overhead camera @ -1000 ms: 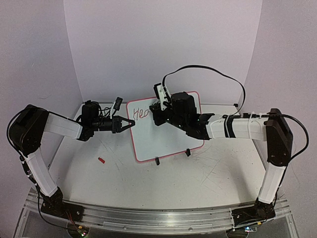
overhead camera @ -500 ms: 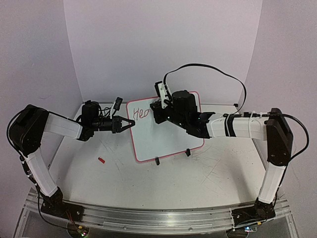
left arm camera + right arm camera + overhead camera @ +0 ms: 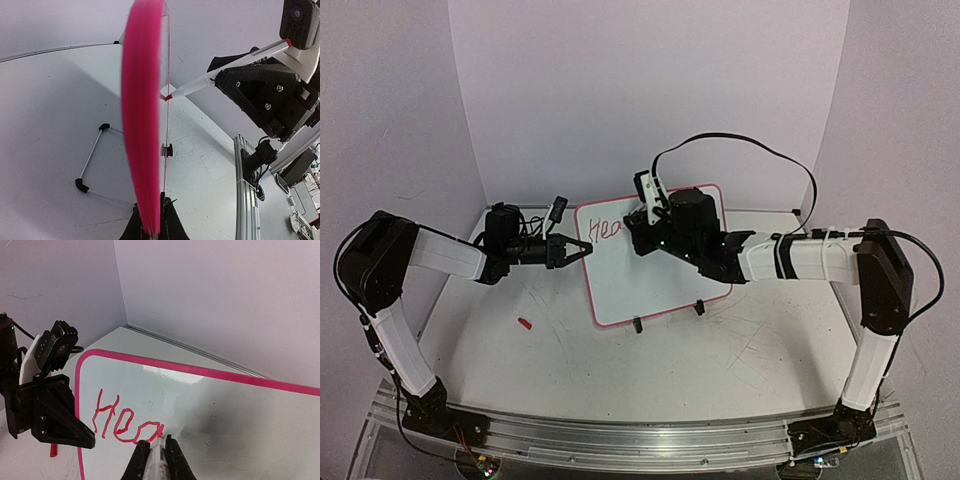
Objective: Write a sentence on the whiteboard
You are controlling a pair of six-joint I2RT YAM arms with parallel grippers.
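Nearest me, low in the top view, is the scuffed desk [image 3: 720,360]. A small red piece [image 3: 525,323] lies on it left of centre, perhaps a pen cap, though it is too small to tell. Beyond that, mid-frame, the whiteboard [image 3: 650,285] stands propped on its two black clip feet [image 3: 637,324].

My left end effector [image 3: 575,249] is clamped on the board's left rim, fingers together on the pink edge. My right end effector [image 3: 156,442] is closed on a marker [image 3: 225,70]. Its red tip meets the board at the end of the red letters [image 3: 125,422], which sit in the upper left of the board face and read roughly "Hea".

The main risk, as I judge it, is pressure. If I push too hard, the board could pivot about that one thin rim grip or rock on its feet, and the stroke would skid. If I press too lightly, the tip lifts and the line breaks. A sideways drag could twist the marker between my narrow fingers and slant the letters. My right wrist also hangs close over the fresh ink, so a low pass could smear it.
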